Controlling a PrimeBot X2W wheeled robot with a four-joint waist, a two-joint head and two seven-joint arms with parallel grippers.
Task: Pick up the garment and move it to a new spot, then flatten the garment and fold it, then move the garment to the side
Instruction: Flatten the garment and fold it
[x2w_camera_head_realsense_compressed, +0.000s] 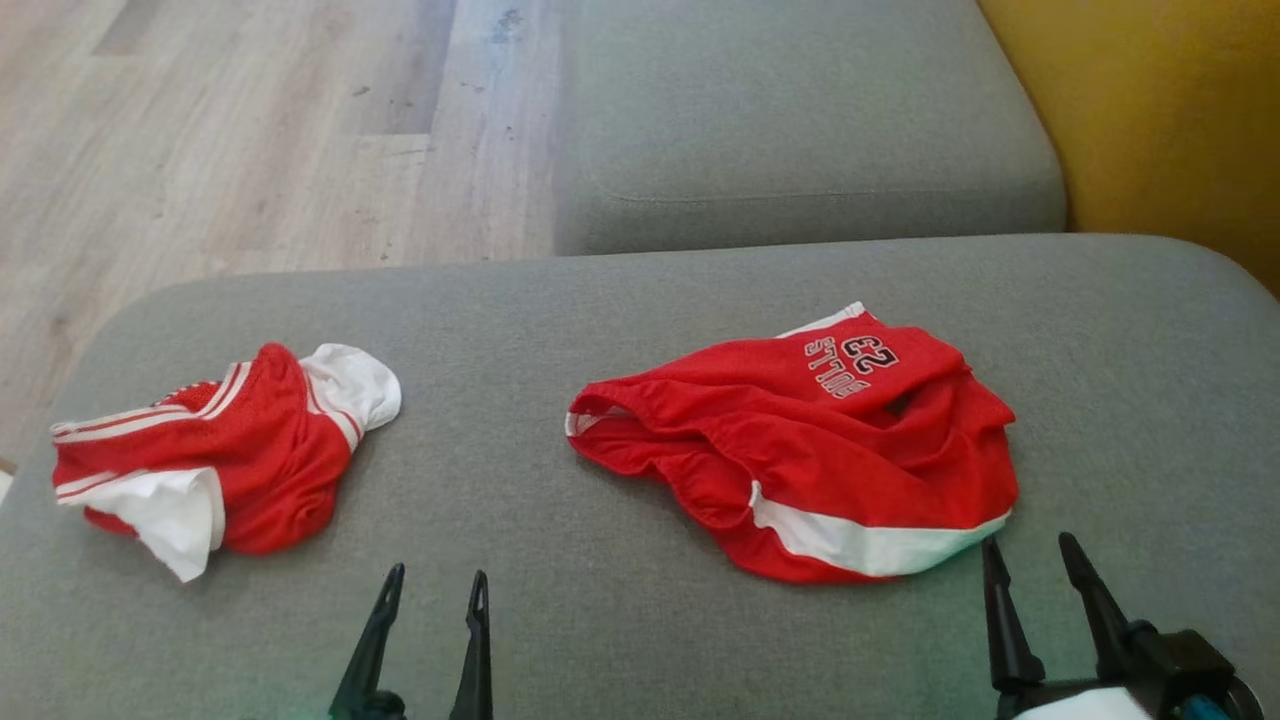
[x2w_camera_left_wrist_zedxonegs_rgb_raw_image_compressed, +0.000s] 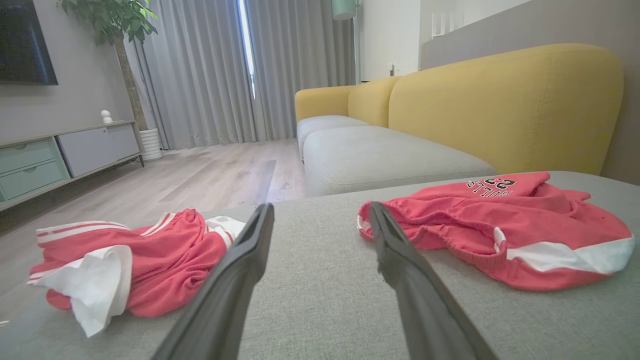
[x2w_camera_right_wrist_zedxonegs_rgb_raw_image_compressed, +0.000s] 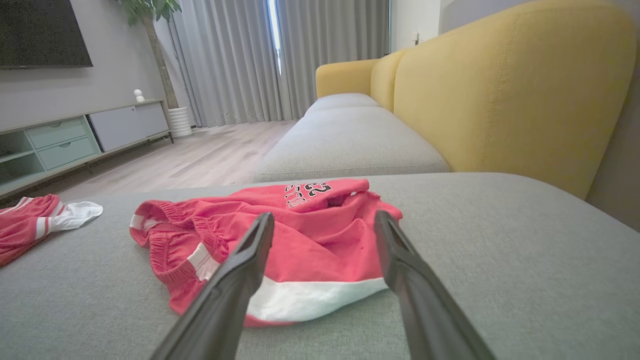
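Head view, looking down: my left pincer (x2w_camera_head_realsense_compressed: 438, 572) rises from the bottom edge, left of centre, its two dark fingers spread apart and holding nothing. My right pincer (x2w_camera_head_realsense_compressed: 1029, 540) rises at the lower right, also parted and empty. Both are above a wide grey cushion (x2w_camera_head_realsense_compressed: 620, 330). The right fingertips are just beside the near white hem of a crumpled pair of red shorts (x2w_camera_head_realsense_compressed: 820, 450). I cannot tell whether they touch the cloth. The shorts lie right of centre on the cushion, with a white band along the near edge. Lettering reading BULLS 23 appears upside down on the far side. Well apart from them, toward the cushion's left end, lies a bunched red and white garment (x2w_camera_head_realsense_compressed: 220, 450) with striped trim and white cloth showing at both ends. Beyond the cushion is a second grey seat (x2w_camera_head_realsense_compressed: 800, 120), backed on the right by a yellow sofa back (x2w_camera_head_realsense_compressed: 1170, 120). Pale wood floor (x2w_camera_head_realsense_compressed: 250, 130) is at the upper left. In my left wrist view, grey curtains (x2w_camera_left_wrist_zedxonegs_rgb_raw_image_compressed: 210, 70) hang at the far end of the room.
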